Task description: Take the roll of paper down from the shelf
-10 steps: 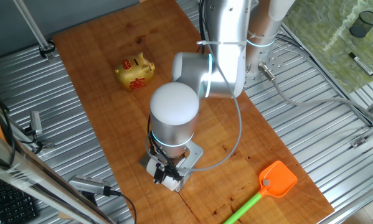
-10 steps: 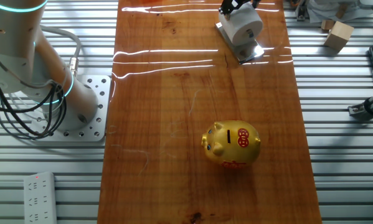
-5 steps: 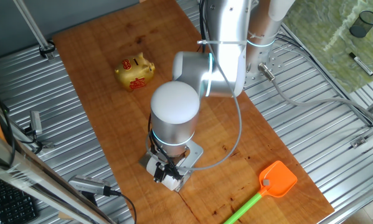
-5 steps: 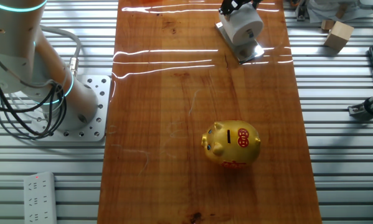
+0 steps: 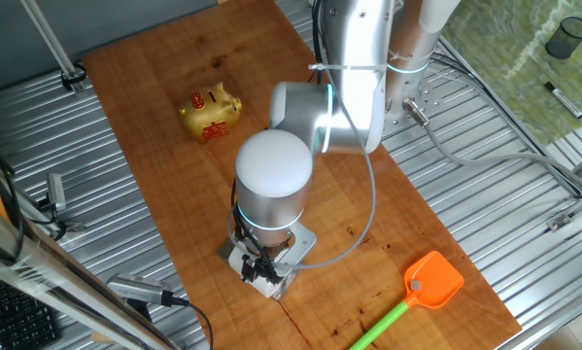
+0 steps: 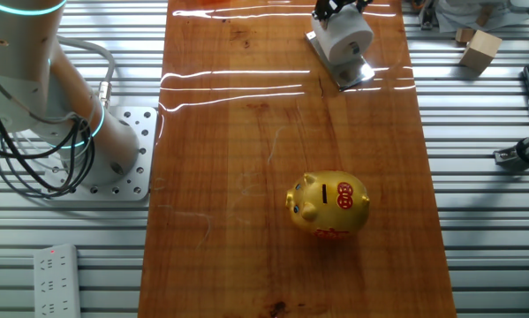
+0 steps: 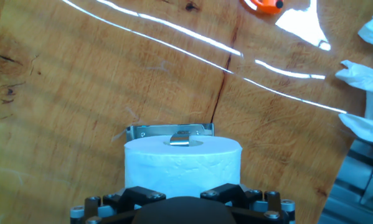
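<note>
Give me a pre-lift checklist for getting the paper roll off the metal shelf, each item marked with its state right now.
1. Roll of paper sits on the shelf: ok.
2. Hand is at the roll: ok.
3. Fingers shut firmly on the roll: cannot tell, the hand view does not show them clearly.
4. Bare wooden board beside the shelf for set-down: ok.
5. Golden piggy bank is far from the roll: ok.
6. Orange flyswatter lies apart from the shelf: ok.
</note>
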### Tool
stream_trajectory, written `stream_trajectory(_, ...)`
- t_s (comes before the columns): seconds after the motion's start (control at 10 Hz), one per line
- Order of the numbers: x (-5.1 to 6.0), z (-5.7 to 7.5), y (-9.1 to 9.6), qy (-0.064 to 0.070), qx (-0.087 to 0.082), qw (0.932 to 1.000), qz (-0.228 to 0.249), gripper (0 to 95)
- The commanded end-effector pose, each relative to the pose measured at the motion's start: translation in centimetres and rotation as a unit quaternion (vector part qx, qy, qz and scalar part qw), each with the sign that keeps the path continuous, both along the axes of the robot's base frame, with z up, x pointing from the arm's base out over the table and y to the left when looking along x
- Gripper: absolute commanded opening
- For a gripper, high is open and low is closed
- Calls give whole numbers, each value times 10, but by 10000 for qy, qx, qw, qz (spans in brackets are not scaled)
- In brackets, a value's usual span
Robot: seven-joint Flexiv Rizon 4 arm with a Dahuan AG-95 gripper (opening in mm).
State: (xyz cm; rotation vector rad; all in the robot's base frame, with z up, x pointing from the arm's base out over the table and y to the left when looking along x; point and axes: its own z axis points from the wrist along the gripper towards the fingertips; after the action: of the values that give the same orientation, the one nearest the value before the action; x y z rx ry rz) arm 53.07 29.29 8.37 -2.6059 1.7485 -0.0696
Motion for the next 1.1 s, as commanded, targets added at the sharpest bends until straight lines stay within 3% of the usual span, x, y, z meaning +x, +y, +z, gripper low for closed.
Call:
stream_trajectory(0.1, 0, 0, -2, -6, 9, 10000, -2, 0)
stream_trajectory(1.1, 1, 4, -6, -7, 32, 10000, 35, 0)
